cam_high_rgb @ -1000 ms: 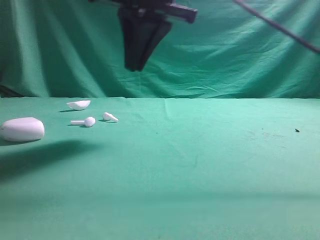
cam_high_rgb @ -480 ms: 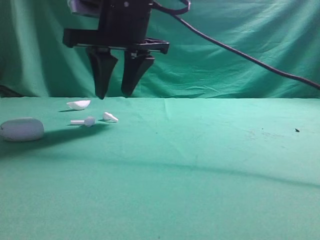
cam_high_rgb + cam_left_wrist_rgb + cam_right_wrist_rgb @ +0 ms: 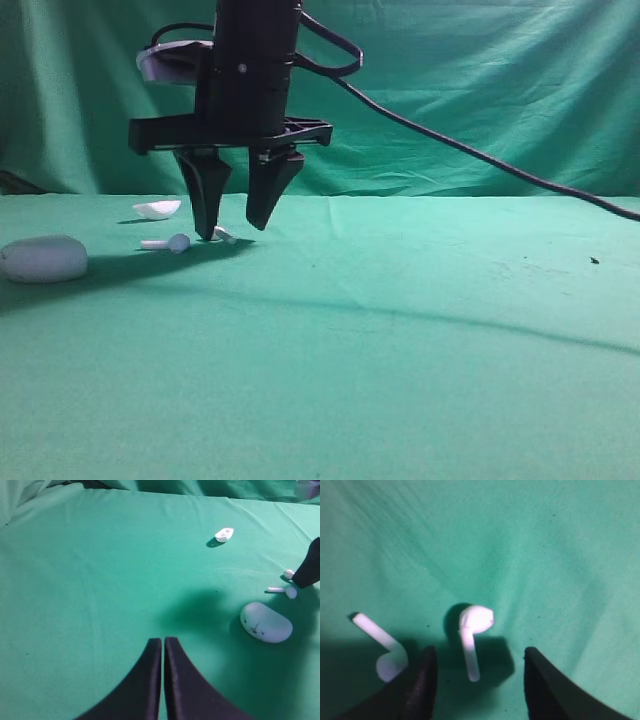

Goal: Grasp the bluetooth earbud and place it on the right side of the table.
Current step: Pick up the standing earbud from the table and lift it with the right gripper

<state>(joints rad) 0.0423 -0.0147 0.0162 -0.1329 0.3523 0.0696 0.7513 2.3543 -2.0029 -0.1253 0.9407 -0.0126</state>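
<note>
A: Two earbuds are lying on the left of the green worktop (image 3: 420, 330). Which one is the right claw (image 3: 232, 228) going for?

B: The earbud (image 3: 471, 635) sitting between its fingers in the right wrist view, bulb away from the camera and stem pointing back toward it. The other bud (image 3: 382, 647), the one with the longer stem, is lying just outside the left finger.

A: Is the claw pinching anything?

B: No, its fingers are standing spread apart, one on each side of the earbud, with green cloth showing in both gaps. From the high view the tips are hanging just over the cloth, and most of the earbud is showing between them.

A: What else is sitting nearby?

B: A white oval case (image 3: 44, 258) is resting at the far left edge, and a white half-shell (image 3: 158, 208) is lying behind the longer bud, nearer the backdrop (image 3: 500, 90).

A: And the left claw (image 3: 163, 645)?

B: Its fingers are pressing together with nothing between them, hovering above bare cloth well away from the case.
</note>
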